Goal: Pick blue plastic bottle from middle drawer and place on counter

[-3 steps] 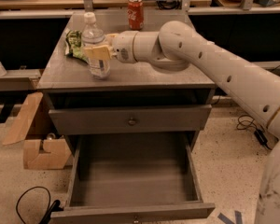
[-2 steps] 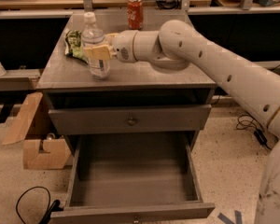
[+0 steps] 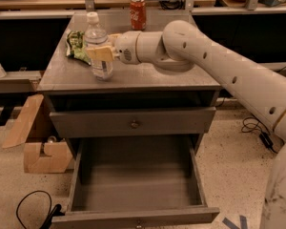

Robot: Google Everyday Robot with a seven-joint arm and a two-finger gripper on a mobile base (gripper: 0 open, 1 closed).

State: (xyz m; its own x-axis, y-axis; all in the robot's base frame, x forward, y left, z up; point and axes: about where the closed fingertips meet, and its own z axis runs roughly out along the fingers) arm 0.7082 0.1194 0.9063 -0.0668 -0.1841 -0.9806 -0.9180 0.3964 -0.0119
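The blue plastic bottle, clear with a white cap, stands upright on the counter near its left side. My gripper reaches in from the right, and its tan fingers are open around the bottle's middle. The bottle's base rests on the counter top. The middle drawer is pulled fully open below, and its dark floor is bare.
A red soda can stands at the counter's back edge. A green snack bag lies behind the bottle on the left. A shallower drawer front with a knob is shut. A cardboard box and a cable are on the floor at left.
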